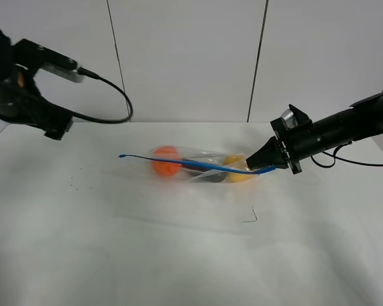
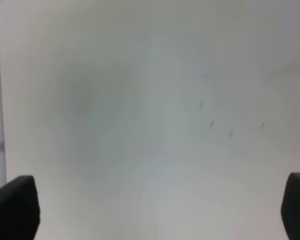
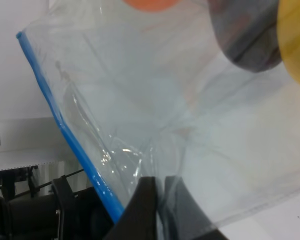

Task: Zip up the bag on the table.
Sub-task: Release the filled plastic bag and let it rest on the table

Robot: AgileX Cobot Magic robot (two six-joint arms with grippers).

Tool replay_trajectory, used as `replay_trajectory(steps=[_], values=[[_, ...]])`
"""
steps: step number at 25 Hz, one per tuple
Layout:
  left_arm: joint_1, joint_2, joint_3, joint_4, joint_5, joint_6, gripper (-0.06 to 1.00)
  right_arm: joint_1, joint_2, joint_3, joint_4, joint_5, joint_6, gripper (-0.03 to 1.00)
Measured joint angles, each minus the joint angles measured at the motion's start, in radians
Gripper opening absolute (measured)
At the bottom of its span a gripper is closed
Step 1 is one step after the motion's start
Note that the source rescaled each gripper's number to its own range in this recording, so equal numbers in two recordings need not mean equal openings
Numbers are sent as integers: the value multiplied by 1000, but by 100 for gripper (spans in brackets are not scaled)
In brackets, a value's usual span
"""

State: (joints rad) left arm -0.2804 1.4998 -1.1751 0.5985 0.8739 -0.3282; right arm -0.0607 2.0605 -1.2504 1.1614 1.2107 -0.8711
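Observation:
The clear bag (image 1: 201, 167) lies in the middle of the white table (image 1: 115, 242). Orange (image 1: 165, 160) and yellow (image 1: 237, 174) produce show through it. Its blue zipper strip (image 1: 198, 165) runs from a free left end to the right gripper. My right gripper (image 1: 263, 168) is shut on the bag's right end at the strip. In the right wrist view, a dark fingertip (image 3: 142, 210) pinches the plastic (image 3: 155, 100) beside the blue strip (image 3: 65, 135). My left gripper (image 1: 54, 131) hangs raised at the far left, away from the bag. Its fingertips (image 2: 15, 207) are wide apart and hold nothing.
A small dark bent mark (image 1: 250, 217) lies on the table in front of the bag. Tiny specks (image 1: 70, 186) dot the table at the left. A black cable (image 1: 118, 95) loops from the left arm. White wall panels (image 1: 185, 57) stand behind the table.

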Motion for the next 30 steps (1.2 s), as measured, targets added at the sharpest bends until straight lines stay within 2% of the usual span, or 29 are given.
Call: replay_trajectory(steps=[3,7,11,20,27,30], values=[[121,-50,0,-126,72,84,100,0,0,0,-1,0,-3,0],[262,-117,1,-276,109,158,100,0,0,0,-1,0,-3,0],[342,-205,33,-352,110,211,100,0,0,0,-2,0,-3,0],[354,-415,231,-381,92,262,100,0,0,0,-2,0,-12,0],[354,-623,365,-533,92,355,100,0,0,0,0,0,-18,0],[354,-716,424,-559,91,399,100,0,0,0,0,0,-18,0]])
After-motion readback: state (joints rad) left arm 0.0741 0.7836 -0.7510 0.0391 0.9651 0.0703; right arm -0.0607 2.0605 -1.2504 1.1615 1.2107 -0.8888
